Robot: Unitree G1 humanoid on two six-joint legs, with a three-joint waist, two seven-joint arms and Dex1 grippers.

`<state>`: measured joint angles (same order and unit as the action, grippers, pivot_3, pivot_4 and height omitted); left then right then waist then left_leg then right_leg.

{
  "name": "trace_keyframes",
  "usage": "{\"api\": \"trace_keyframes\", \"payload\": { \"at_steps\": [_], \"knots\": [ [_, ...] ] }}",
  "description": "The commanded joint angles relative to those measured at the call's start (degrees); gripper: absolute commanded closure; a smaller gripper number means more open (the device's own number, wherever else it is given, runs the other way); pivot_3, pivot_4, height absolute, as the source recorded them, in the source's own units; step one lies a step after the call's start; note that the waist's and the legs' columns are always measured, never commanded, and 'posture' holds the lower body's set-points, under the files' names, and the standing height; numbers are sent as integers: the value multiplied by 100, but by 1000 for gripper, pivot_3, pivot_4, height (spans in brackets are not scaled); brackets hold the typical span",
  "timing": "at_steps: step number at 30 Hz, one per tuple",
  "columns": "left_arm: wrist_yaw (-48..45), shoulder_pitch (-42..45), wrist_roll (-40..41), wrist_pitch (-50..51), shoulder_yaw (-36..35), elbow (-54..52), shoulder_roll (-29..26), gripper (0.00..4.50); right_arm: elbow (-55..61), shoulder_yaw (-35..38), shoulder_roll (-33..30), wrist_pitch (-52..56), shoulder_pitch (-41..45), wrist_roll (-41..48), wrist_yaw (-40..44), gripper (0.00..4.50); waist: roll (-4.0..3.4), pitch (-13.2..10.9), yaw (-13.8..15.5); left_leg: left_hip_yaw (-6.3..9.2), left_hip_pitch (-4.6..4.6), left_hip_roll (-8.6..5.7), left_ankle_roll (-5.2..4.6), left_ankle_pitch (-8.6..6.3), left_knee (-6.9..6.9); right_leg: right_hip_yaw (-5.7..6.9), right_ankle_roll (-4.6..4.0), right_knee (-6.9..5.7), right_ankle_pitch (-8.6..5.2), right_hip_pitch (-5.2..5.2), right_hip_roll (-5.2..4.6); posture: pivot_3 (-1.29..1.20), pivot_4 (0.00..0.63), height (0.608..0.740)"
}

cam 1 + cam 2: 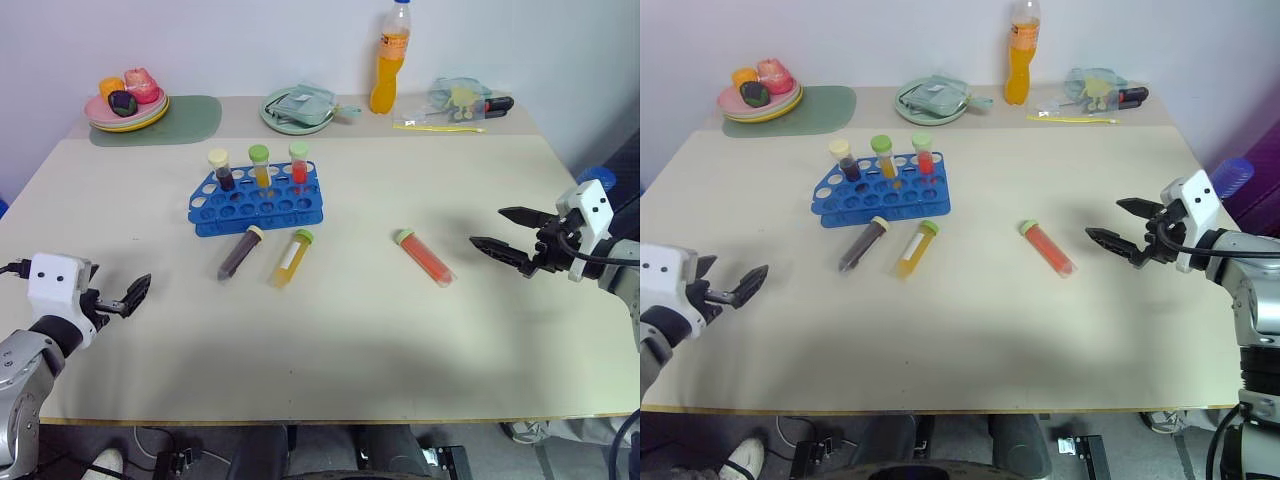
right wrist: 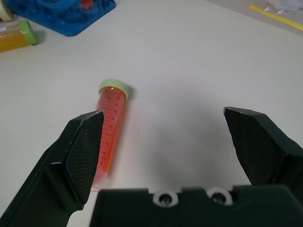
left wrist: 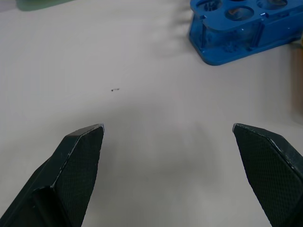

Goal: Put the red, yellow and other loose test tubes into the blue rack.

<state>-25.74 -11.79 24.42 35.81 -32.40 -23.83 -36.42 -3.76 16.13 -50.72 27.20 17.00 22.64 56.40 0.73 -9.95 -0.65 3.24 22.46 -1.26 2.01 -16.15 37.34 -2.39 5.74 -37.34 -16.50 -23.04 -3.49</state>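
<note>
- Lying on the pale beige worktop [image 1: 330,340], three loose clear plastic capped tubes are seen in front of the bright blue plastic rack with round holes [image 1: 257,199].
- The tube of dark purple-brown liquid with a cream cap [image 1: 239,252] and the tube of yellow liquid with a green cap [image 1: 291,257] are laid side by side, just in front of the rack, caps toward it.
- The tube of red liquid with a green cap [image 1: 424,256] is set apart to the right, between the rack and the right hand [image 1: 502,232].
- Three more capped tubes are stood upright in the rack's back row: a dark one [image 1: 221,170], a yellow one [image 1: 260,167] and a red one [image 1: 299,165].
- The right hand is held above the worktop with its black fingers spread wide and nothing between them; in its wrist view the red tube is seen just beyond one fingertip.
- The left hand [image 1: 132,296] is kept near the front left edge, well apart from the tubes, its fingers also wide and empty.
- At the far edge a tall orange drink bottle [image 1: 391,58], a green round plate [image 1: 297,108] and a stack of plates with toy food [image 1: 127,100] are placed.
</note>
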Motion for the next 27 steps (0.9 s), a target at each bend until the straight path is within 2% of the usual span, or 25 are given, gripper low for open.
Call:
{"api": "trace_keyframes", "payload": {
  "at_steps": [1,15,27],
  "knots": [
    [17,-78,60,17,-198,-256,-8,16,255,9,-1,-6,-2,58,-42,21,0,0,-1,0,0,0,0,0,0,0,0,0,0,0,0,0,150,729],
    [-18,-155,117,-66,-235,-244,12,16,793,77,199,135,-227,232,-314,21,0,0,-1,0,-1,0,0,0,0,0,0,0,0,0,0,0,150,729],
    [408,-351,136,6,-219,-675,464,16,278,-299,276,-82,252,81,-189,21,0,1,-2,1,-5,1,0,0,5,0,0,-5,0,4,3,0,150,729]
  ]
}}
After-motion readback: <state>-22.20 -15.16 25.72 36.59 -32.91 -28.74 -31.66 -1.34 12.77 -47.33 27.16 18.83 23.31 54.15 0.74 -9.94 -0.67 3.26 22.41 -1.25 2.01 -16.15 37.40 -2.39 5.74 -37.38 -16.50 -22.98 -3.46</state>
